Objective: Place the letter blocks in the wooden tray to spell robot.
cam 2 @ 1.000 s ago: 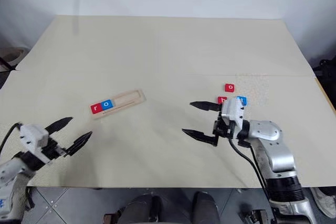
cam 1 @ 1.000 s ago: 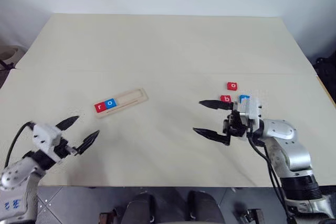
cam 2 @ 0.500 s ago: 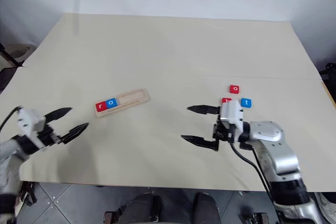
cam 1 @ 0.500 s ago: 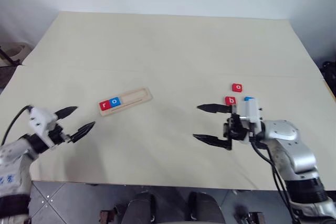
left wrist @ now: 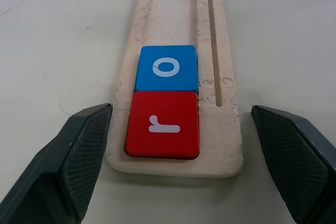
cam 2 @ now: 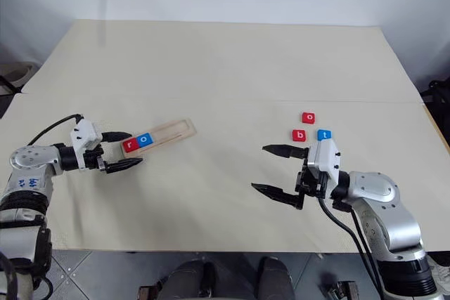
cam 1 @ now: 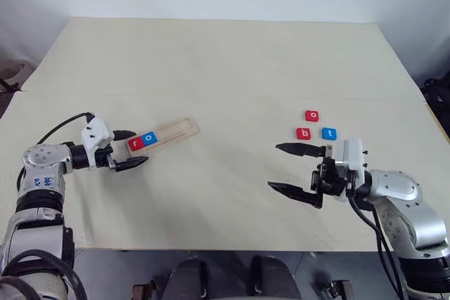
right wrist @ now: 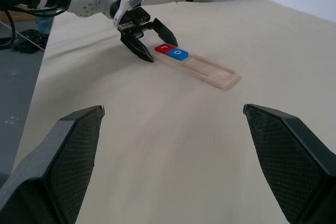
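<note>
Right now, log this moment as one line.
tray: r, o seated | table: b, o, t loose | left gripper: open astride tray end | right gripper: open, empty

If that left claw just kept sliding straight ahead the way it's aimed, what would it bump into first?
Most likely the near end of the wooden tray: the open left gripper points straight at it, fingers either side. The red r block sits just inside that end. How high the fingers ride is hard to judge.

Pale-wood tray (cam 2: 163, 133) w/ red r, blue o; L gripper (cam 2: 121, 151) open astride its near-left end.
</note>
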{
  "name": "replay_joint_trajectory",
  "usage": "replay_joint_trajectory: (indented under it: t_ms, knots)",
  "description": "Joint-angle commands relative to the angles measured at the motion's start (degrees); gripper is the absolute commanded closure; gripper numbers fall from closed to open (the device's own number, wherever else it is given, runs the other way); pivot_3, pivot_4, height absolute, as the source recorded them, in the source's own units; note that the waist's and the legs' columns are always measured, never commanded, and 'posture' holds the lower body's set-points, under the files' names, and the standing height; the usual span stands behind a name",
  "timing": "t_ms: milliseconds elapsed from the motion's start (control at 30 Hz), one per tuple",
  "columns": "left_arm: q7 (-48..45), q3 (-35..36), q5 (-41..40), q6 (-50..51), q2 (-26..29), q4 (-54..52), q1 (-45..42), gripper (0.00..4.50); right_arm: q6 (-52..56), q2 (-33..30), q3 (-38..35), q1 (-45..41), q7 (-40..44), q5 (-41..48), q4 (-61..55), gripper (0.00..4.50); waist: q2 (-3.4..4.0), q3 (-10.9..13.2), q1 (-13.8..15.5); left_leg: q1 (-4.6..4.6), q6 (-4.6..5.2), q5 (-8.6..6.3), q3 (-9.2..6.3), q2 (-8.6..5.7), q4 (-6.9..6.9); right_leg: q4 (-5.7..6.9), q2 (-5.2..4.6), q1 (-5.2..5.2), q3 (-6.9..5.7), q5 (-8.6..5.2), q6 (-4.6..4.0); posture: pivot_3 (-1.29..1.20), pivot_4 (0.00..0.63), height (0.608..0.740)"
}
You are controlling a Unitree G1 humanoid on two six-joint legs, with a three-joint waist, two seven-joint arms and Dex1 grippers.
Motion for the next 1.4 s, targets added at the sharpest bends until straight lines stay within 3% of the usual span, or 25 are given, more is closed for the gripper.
replay_joint_trajectory:
  t_ms: [33, 100, 267, 567, 933, 1067, 1400]
  knots:
    - [-1.0, -1.4, 2.4, -0.6, 0.3, 3.8, -1.0, 0.00, 0.1, -0.6, -1.6, 0.9, -1.1, 1.1, -2.9, 0.05, -0.01, 0.0, 0.0, 0.00, 0.00, 0.00, -0.01, 0.00, 0.01, 0.01, 0.00, 0.00, 0.00, 0.00, 0.00, 0.00, 0.150, 0.740]
    - [-1.5, -1.5, 2.5, -0.3, 0.1, 4.6, -1.1, 0.00, 0.1, -0.7, -1.9, 1.3, -1.5, 1.1, -3.3, 0.05, 0.00, 0.0, 0.0, 0.03, 0.00, 0.00, -0.04, 0.00, 0.02, 0.03, 0.00, 0.01, 0.03, 0.00, 0.00, 0.00, 0.150, 0.740]
    - [-0.5, -1.1, 2.5, -1.3, -0.4, 5.3, -0.2, 1.11, 0.1, -0.9, -2.4, 1.6, -1.9, 1.2, -3.5, 0.00, 0.00, 0.0, 0.0, 0.08, 0.00, 0.00, -0.22, 0.01, 0.03, 0.09, 0.00, 0.01, 0.08, 0.00, 0.00, 0.00, 0.150, 0.740]
    - [-2.5, -1.7, 0.8, -4.5, -5.2, -2.8, -0.8, 1.11, 0.0, -3.3, -4.8, 3.3, -0.8, 1.2, -2.3, 0.00, -0.01, 0.0, 1.3, 0.05, 0.05, 0.00, -0.42, -0.08, 0.12, 0.10, -0.11, 0.07, 0.08, 0.01, 0.02, 0.00, 0.150, 0.740]
    - [-6.0, -12.2, 3.3, 1.4, -15.4, -18.3, -3.4, 1.11, 0.9, -6.2, -16.7, 18.6, -1.2, 2.8, -5.5, 0.00, -0.08, 0.0, 1.6, -0.07, 0.07, -0.01, -0.07, -0.08, 0.14, 0.01, -0.07, 0.07, -0.03, 0.02, 0.04, 0.00, 0.150, 0.740]
    - [-4.6, -15.8, 5.6, 3.9, -19.3, -17.7, -6.5, 1.11, 0.8, -5.0, -21.1, 26.4, -2.5, 3.2, -7.9, 0.00, -0.08, 0.0, 1.6, -0.06, 0.07, -0.01, -0.03, -0.06, 0.15, -0.02, -0.06, 0.08, 0.00, 0.02, 0.04, 0.00, 0.150, 0.740]
    - [-3.6, -19.0, 8.9, 7.3, -21.7, -10.6, -11.1, 1.11, -0.1, -3.0, -22.6, 31.8, -4.7, 3.6, -10.0, 0.00, -0.11, 0.0, 1.5, 0.00, 0.08, -0.01, -0.38, -0.04, 0.15, -0.05, -0.03, 0.09, 0.10, 0.02, 0.04, 0.00, 0.150, 0.740]
